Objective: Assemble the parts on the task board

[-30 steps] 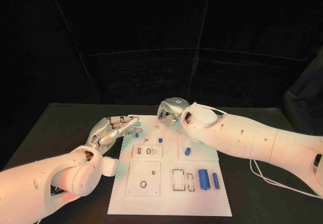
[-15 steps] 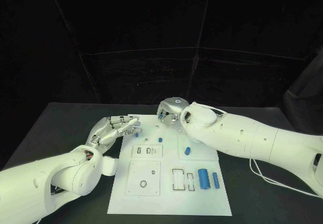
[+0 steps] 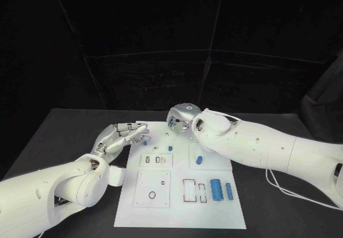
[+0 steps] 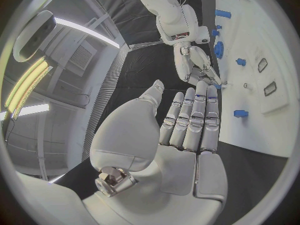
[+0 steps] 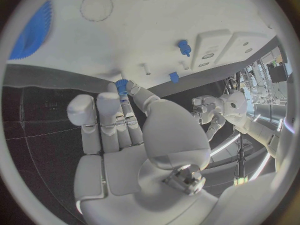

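Observation:
The white task board (image 3: 179, 203) lies in the middle of the black table. My right hand (image 3: 179, 120) is over the board's far edge and pinches a small blue part (image 5: 122, 86) between its thumb and a finger; the left wrist view shows this right hand (image 4: 197, 67) close above the board. My left hand (image 3: 121, 138) hovers at the board's left edge with its fingers (image 4: 195, 120) straight and nothing in them. A blue peg (image 3: 146, 143) stands just off its fingertips.
More blue parts are on the board: a small peg (image 3: 170, 148), an oval piece (image 3: 199, 160), a thick cylinder (image 3: 216, 189) and a thin one (image 3: 229, 191). A blue gear (image 5: 34, 30) lies near the far edge. Slotted plates (image 3: 157, 160) sit mid-board.

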